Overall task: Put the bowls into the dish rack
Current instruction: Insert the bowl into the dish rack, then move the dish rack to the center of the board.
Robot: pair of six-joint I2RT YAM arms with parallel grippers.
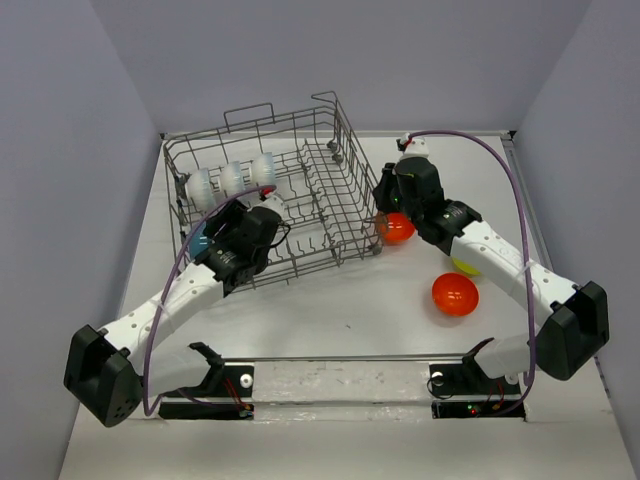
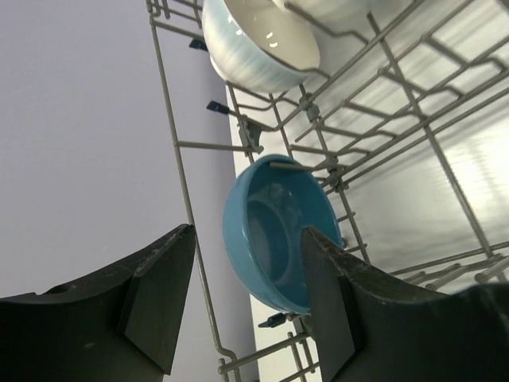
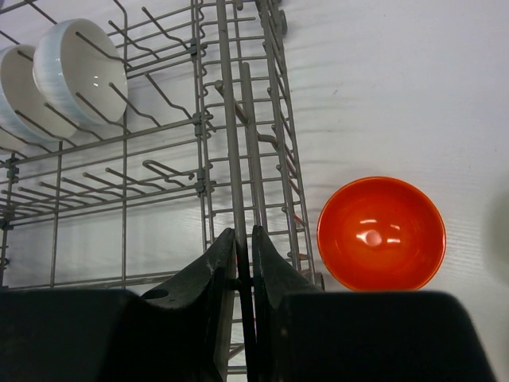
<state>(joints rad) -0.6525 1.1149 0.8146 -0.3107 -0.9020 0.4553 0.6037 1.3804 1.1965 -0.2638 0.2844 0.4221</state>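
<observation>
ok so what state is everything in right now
dish rack: partly loaded
white bowls: three, on edge in the rack
blue bowl: on edge in the rack, ungripped
left hand: open, at the blue bowl
right hand: shut on a rack wire
orange bowl by the rack: on table, unloaded
other orange bowl: on table, unloaded
yellow-green bowl: on table, partly under right arm
</observation>
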